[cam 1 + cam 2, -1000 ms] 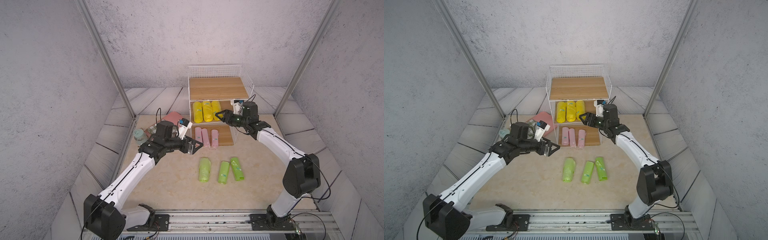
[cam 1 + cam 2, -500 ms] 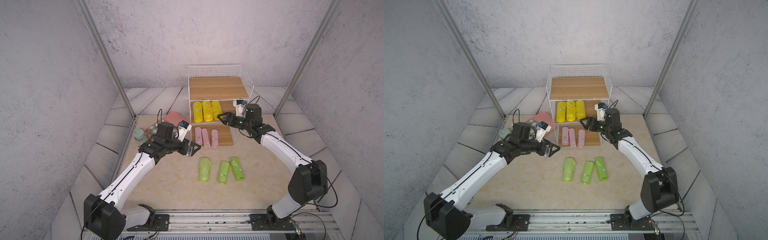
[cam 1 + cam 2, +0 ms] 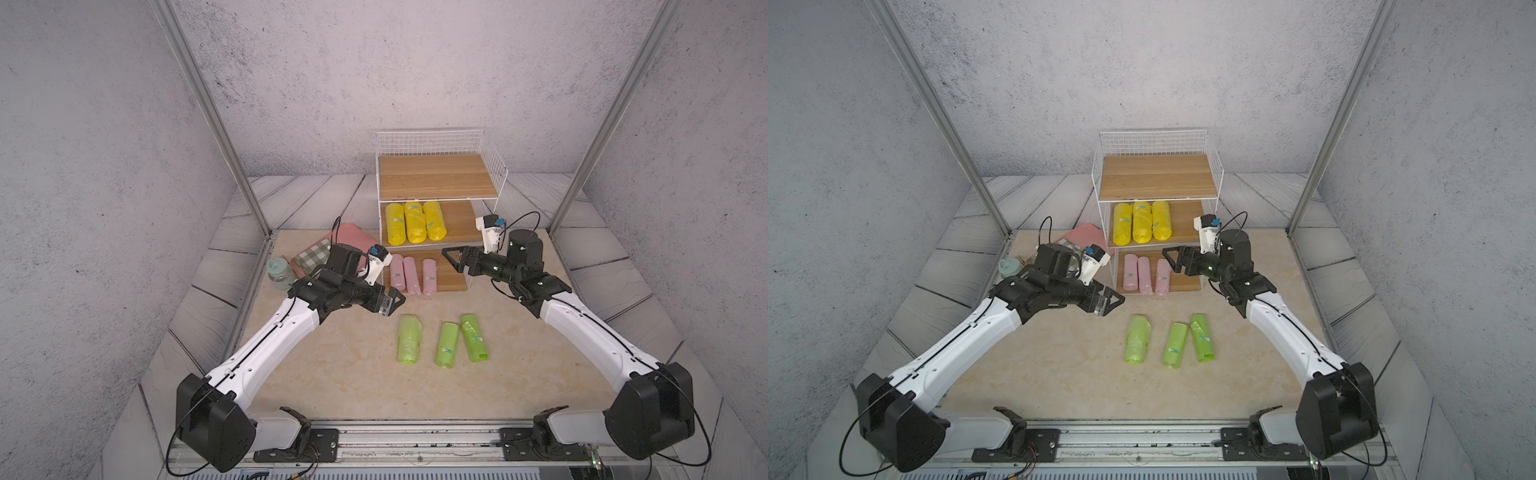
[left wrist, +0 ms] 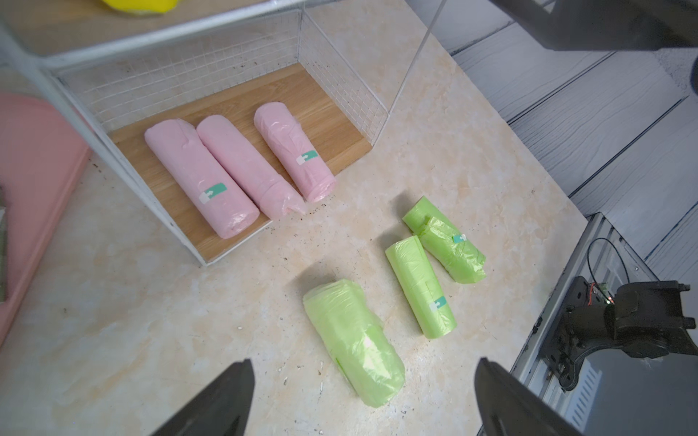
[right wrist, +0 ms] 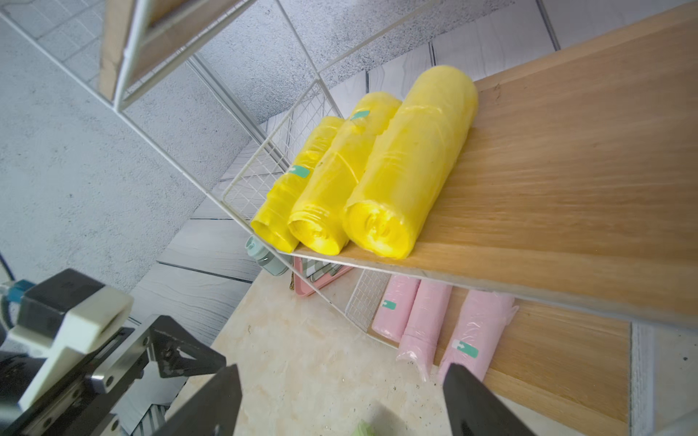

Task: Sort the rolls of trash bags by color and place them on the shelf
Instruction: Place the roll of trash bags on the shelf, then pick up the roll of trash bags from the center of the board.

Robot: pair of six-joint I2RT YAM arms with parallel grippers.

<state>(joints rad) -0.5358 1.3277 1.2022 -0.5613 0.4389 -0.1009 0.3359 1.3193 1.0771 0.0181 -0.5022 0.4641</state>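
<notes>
- Beige tabletop [image 3: 332, 374] between grey walls [image 3: 104, 145].
- White wire shelf [image 3: 436, 178] at the back: yellow rolls [image 3: 413, 222] on its middle board, pink rolls [image 3: 411, 274] on the bottom board.
- Jaws spread wide, holding nothing: left gripper [image 3: 390, 304], right gripper [image 3: 451, 259].
- Three green rolls [image 3: 448, 345] lie on the tabletop.

- Yellow rolls [image 3: 414, 223]: three, side by side, just ahead of the right claw [image 3: 451, 261].
- Pink rolls [image 3: 411, 275]: three, side by side, between the left claw [image 3: 392, 303] and the right claw, lower than the right one.
- Green rolls [image 3: 447, 345]: three, apart from one another, just ahead of and below the left claw.
- Rolls altogether: nine.
- Shelf [image 3: 436, 176]: one, with three wooden boards, ahead of the right claw.
- Pink tray [image 3: 353, 233]: one, behind the left claw, well apart from the right claw.
- Checked cloth [image 3: 309, 259]: one, on that tray, by the left claw's wrist.
- Teal bottle [image 3: 279, 274]: one, farther behind the left claw.
- Claws: two, one on each of two arms.
</notes>
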